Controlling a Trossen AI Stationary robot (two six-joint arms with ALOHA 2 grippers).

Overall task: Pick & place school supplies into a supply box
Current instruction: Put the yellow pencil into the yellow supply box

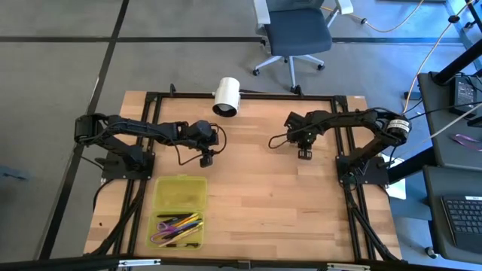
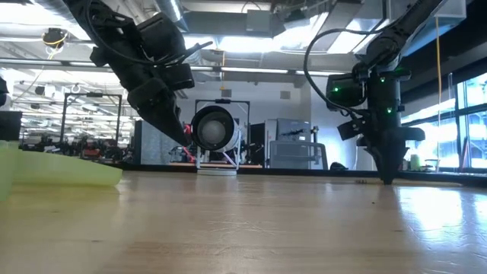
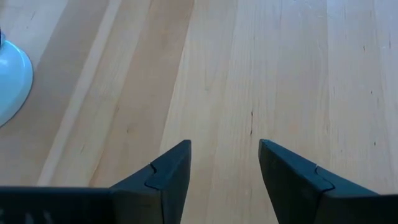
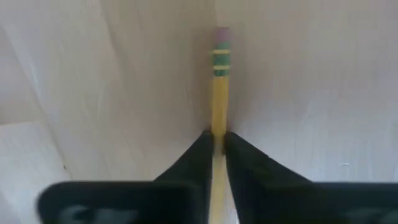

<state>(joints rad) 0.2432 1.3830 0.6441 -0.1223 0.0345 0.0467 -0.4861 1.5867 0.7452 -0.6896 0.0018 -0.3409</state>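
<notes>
A yellow pencil (image 4: pixel 218 93) with a green-banded ferrule and pink eraser lies on the wooden table (image 1: pixel 271 203), and my right gripper (image 4: pixel 216 138) is shut on it, toward the table's right side (image 1: pixel 305 154). The supply box (image 1: pixel 181 192), a translucent yellow-green case, lies open near the front left. Its nearer half holds several pens and pencils (image 1: pixel 179 224). My left gripper (image 3: pixel 224 146) hangs open above bare wood, just beyond the box (image 1: pixel 205 159), with nothing between its fingers. My right gripper pinches the pencil's shaft (image 4: pixel 217 127) between its two fingers, a short way back from the eraser end (image 4: pixel 221 34). The fingers come from above, pointing down, and lie across the pencil. Their tips (image 2: pixel 386 176) reach the tabletop, and the pencil looks to lie level on the wood.
A white cylinder (image 1: pixel 226 96) is held up on a stand at the table's far edge, between the two arms. A black frame (image 1: pixel 248 96) runs round the table. An office chair (image 1: pixel 297 34) stands behind it. Bare wood stretches across the middle and front right.
</notes>
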